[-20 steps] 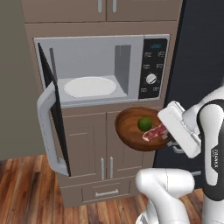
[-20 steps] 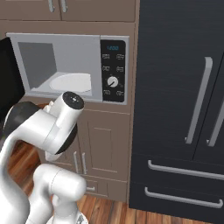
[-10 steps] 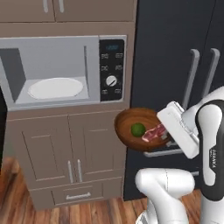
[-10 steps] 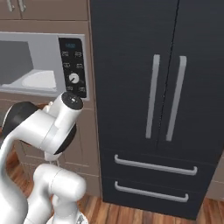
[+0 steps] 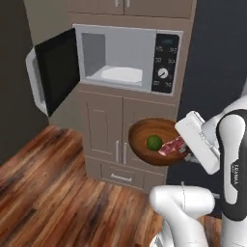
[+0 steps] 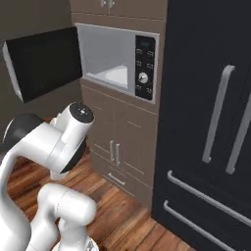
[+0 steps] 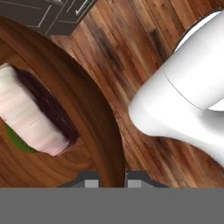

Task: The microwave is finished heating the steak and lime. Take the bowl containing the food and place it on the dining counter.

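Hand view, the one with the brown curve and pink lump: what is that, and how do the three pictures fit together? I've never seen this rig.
A white robot arm on a driving base works in a simulated kitchen. Two cameras behind it look forward from left and right at the silver-framed microwave, its dark door open. The third sits on the hand. The brown curve is the rim of the round reddish-brown wooden bowl, pinched between the two dark fingers. The pink lump is the flat pink-red steak; the small green lime lies beside it. The bowl is held above the wooden floor.
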